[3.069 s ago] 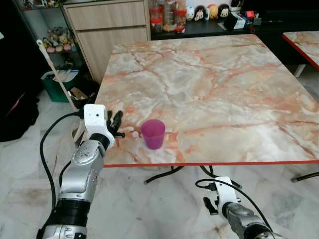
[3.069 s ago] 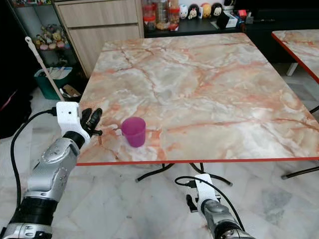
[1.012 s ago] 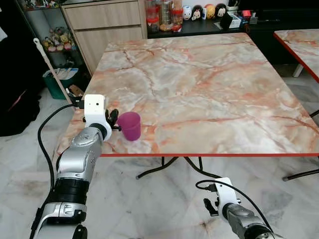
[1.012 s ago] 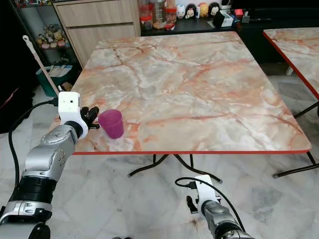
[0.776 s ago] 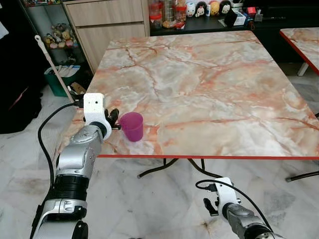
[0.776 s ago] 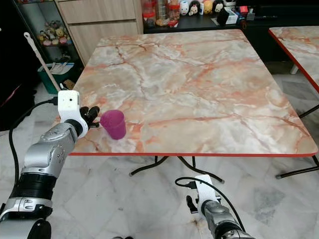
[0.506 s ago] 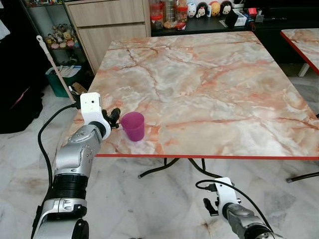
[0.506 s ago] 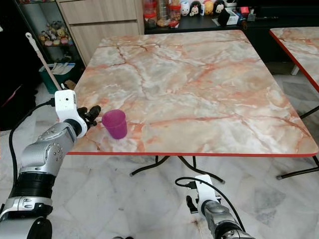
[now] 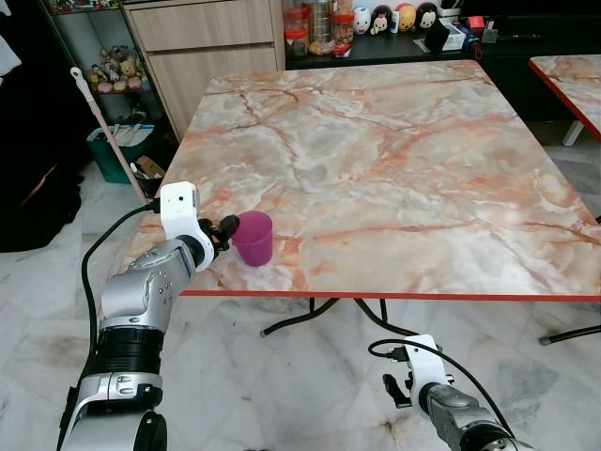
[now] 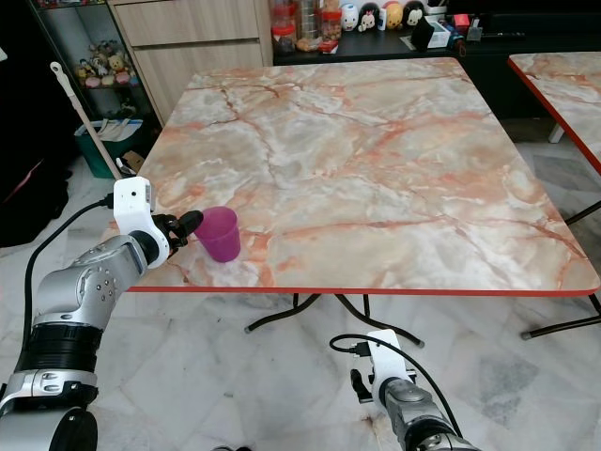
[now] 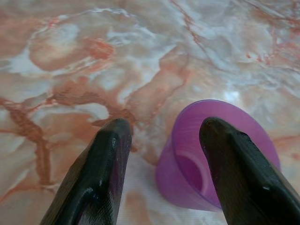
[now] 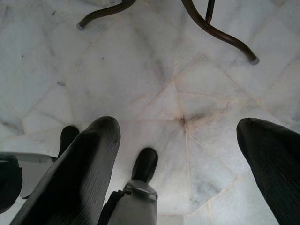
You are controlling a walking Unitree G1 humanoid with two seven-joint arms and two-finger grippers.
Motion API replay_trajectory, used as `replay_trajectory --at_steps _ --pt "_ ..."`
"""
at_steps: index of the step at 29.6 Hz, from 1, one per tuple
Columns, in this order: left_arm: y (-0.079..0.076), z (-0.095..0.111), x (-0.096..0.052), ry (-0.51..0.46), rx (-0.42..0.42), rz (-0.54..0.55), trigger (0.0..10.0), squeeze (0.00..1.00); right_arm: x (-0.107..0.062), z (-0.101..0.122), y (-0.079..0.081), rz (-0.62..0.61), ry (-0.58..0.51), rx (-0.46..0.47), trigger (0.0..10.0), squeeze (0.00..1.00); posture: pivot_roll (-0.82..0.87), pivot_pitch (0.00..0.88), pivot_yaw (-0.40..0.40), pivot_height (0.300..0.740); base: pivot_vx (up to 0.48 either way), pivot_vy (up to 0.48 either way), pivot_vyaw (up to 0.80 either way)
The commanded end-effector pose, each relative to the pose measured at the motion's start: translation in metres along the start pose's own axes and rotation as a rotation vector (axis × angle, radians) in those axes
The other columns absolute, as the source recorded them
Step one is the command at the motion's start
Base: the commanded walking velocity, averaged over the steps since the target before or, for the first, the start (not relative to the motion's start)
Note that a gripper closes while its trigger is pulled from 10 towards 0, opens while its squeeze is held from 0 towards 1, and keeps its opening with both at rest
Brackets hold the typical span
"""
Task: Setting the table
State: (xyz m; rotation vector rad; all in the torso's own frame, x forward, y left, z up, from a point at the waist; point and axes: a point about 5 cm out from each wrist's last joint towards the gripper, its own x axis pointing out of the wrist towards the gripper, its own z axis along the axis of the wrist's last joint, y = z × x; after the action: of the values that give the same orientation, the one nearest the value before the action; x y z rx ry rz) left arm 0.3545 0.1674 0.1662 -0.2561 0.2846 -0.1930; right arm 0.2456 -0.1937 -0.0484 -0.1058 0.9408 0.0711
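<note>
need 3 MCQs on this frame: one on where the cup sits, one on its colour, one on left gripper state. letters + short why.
1. Where does the cup stand on the marble table?
A. near the front edge, at the robot's left
B. at the centre
C. at the far right corner

2. What colour is the cup?
A. green
B. purple
C. white

3. How is the left gripper?
A. shut on the cup
B. open, beside the cup
C. hanging below the table

Key: 1 A, the cup stands close to the red front edge on the robot's left. 2 B, it is translucent purple. 3 B, the left wrist view shows the two fingers spread, with the cup near one of them, not clamped. The right gripper hangs open over the floor.
</note>
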Motion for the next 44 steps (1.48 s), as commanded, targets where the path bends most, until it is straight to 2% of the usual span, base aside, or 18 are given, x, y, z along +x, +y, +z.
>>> replay_trajectory --at_steps 1,5,10,14,15,17,30,44 --pt "-0.005 0.014 -0.002 -0.03 0.052 -0.024 10.0 0.0 0.0 0.002 0.003 0.008 -0.003 -0.005 10.0 0.0 -0.02 0.072 0.069 0.74 0.0 0.0 0.0" --pt "-0.006 0.015 -0.002 -0.031 0.066 -0.034 10.0 0.0 0.0 0.002 0.003 0.008 -0.003 -0.005 10.0 0.0 -0.02 0.072 0.069 0.74 0.0 0.0 0.0" --pt "-0.011 0.018 -0.003 -0.04 0.122 -0.048 10.0 0.0 0.0 0.002 0.003 0.008 -0.004 -0.005 10.0 0.0 -0.02 0.072 0.069 0.74 0.0 0.0 0.0" --pt "-0.01 0.018 -0.003 -0.036 0.224 -0.025 10.0 0.0 0.0 0.002 0.003 0.008 -0.004 -0.005 10.0 0.0 -0.02 0.073 0.069 0.74 0.0 0.0 0.0" --pt "-0.009 0.017 -0.003 -0.036 0.303 -0.003 10.0 0.0 0.0 0.002 0.003 0.008 -0.004 -0.005 10.0 0.0 -0.02 0.073 0.069 0.74 0.0 0.0 0.0" --pt "-0.009 0.017 -0.003 -0.04 0.345 0.01 10.0 0.0 0.0 0.002 0.003 0.008 -0.004 -0.005 10.0 0.0 -0.02 0.073 0.069 0.74 0.0 0.0 0.0" --pt "-0.012 0.014 -0.004 -0.031 0.324 -0.041 10.0 0.0 0.0 0.002 0.003 0.009 -0.005 -0.005 10.0 0.0 -0.02 0.073 0.068 0.74 0.0 0.0 0.0" --pt "-0.01 0.004 -0.003 0.015 0.368 -0.029 10.0 0.0 0.0 0.002 0.003 0.009 -0.005 -0.006 10.0 0.0 -0.02 0.073 0.068 0.74 0.0 0.0 0.0"
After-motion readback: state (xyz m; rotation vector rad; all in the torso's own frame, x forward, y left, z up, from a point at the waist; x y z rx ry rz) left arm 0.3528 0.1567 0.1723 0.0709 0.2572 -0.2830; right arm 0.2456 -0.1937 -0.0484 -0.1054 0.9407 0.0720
